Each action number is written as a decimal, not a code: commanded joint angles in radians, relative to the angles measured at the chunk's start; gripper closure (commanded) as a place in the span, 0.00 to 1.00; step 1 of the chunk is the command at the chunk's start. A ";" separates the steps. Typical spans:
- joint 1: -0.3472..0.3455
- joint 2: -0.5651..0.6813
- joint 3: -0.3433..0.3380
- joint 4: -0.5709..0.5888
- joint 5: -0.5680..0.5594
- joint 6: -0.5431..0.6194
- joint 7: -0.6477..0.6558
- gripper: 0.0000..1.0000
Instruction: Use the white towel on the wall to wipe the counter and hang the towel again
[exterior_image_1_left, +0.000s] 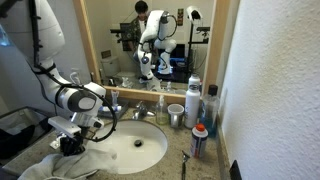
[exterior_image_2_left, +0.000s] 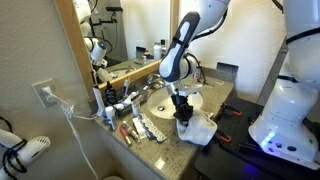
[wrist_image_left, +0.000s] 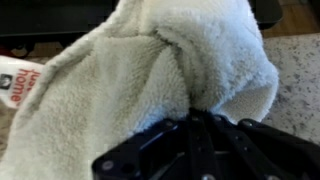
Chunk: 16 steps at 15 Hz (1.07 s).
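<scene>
The white towel (wrist_image_left: 160, 60) fills the wrist view, bunched and pinched between my black gripper fingers (wrist_image_left: 190, 118), which are shut on it. In an exterior view the towel (exterior_image_1_left: 62, 163) lies crumpled on the front edge of the speckled granite counter (exterior_image_1_left: 178, 158), left of the oval white sink (exterior_image_1_left: 135, 148), with my gripper (exterior_image_1_left: 72, 143) down on it. In the other exterior view the towel (exterior_image_2_left: 200, 130) sits at the counter's (exterior_image_2_left: 165, 135) front edge under my gripper (exterior_image_2_left: 185, 115). The white textured wall (exterior_image_1_left: 275, 80) stands at the right.
A chrome faucet (exterior_image_1_left: 140, 112) stands behind the sink. A cup (exterior_image_1_left: 176, 115), a spray can (exterior_image_1_left: 193, 100) and bottles (exterior_image_1_left: 200, 140) stand on the counter's right side. The wood-framed mirror (exterior_image_1_left: 160, 40) is behind. Toiletries (exterior_image_2_left: 140, 128) lie along the counter, and a hair dryer (exterior_image_2_left: 25, 150) hangs by a wall outlet.
</scene>
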 joint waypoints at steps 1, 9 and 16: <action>0.005 -0.053 -0.088 -0.094 -0.115 0.040 0.095 0.99; 0.000 -0.117 -0.235 -0.199 -0.343 0.069 0.290 0.99; 0.040 -0.149 -0.375 -0.244 -0.731 0.167 0.635 0.99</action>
